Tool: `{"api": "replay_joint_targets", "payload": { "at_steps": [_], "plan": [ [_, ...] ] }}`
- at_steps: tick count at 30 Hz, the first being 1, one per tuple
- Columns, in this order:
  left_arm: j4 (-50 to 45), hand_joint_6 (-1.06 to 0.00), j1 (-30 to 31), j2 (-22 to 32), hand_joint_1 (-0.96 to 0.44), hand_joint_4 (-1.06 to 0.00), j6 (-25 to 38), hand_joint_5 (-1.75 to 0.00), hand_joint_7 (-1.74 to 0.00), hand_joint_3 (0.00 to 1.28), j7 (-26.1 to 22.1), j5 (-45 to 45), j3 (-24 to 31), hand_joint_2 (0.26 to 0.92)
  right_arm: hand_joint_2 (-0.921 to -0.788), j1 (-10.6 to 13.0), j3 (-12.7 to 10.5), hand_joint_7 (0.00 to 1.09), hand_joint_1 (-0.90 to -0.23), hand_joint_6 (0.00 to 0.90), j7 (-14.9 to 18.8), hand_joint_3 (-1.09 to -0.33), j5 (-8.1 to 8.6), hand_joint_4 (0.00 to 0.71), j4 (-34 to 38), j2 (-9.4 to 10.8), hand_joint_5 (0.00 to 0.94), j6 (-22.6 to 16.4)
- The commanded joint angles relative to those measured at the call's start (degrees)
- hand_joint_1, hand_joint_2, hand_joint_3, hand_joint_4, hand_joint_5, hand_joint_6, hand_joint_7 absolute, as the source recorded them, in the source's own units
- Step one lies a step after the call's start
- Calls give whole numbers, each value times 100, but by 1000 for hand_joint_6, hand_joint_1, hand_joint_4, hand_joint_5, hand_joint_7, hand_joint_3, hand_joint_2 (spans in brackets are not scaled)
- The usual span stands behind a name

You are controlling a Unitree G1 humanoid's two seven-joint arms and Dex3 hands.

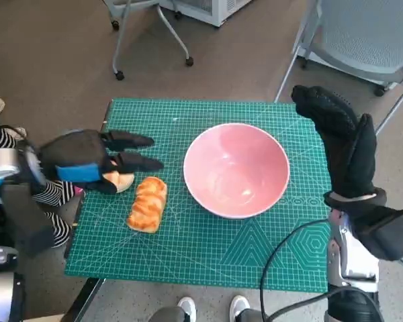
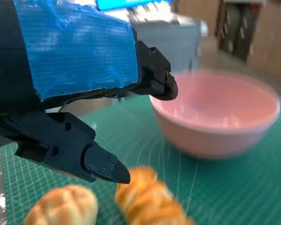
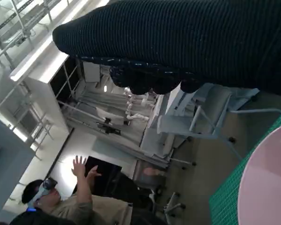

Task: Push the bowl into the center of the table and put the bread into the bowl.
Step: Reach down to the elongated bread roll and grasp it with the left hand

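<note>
A slip was judged the main risk: the plaited bread loaf point(image 1: 148, 204) lay just beside a round bread roll point(image 1: 123, 181), so the wrong piece could be nudged or caught with it if the fingers closed too wide. The pink bowl point(image 1: 236, 170) could also be tipped or shoved off centre if it was struck by the right hand point(image 1: 342, 151) on its far side.

The left hand point(image 1: 94, 161) was held released over the counter point(image 1: 188, 258), fingers apart and nothing grasped. The loaf lay at about 5 o'clock from it, below the fingertips and apart from them in the left wrist view; the roll sat partly under the hand.

The bowl stood near the counter's middle, at 3 o'clock from the left hand and well apart from the loaf. The right hand was raised beside the bowl at its 3 o'clock, fingers extended, empty.
</note>
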Motion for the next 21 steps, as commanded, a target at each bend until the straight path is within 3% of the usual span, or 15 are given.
{"api": "replay_joint_targets", "payload": {
  "at_steps": [1, 6, 10, 17, 21],
  "plan": [
    [8, -445, -185, 94, -97, -343, -191, 0, -106, 0, 422, 547, -197, 793, -921, 12, -38, 546, -724, 111, 33, -679, 76, 237, 83, -25, 7, 108],
    [49, -459, -271, 15, -118, -340, -318, -2, -93, 0, 892, 1078, -390, 769, -921, 16, -47, 547, -725, 111, 32, -679, 59, 236, 112, -40, 6, 100],
    [-6, -469, -315, -25, -142, -347, -449, -4, -81, 0, 1569, 1863, -485, 754, -921, 41, -60, 548, -727, 112, 39, -678, 64, 236, 114, -46, 6, 87],
    [-171, -493, -506, -23, -183, -386, -226, -16, -72, 0, 3581, 3854, -1032, 744, -921, 85, -110, 548, -734, 114, 60, -673, 108, 239, 111, -51, 6, 61],
    [-89, -512, -634, -33, -194, -413, -36, -23, -71, 2, 4410, 4473, -1452, 747, -921, 97, -129, 547, -734, 115, 67, -670, 134, 247, 100, -42, 10, 68]
  ]
}}
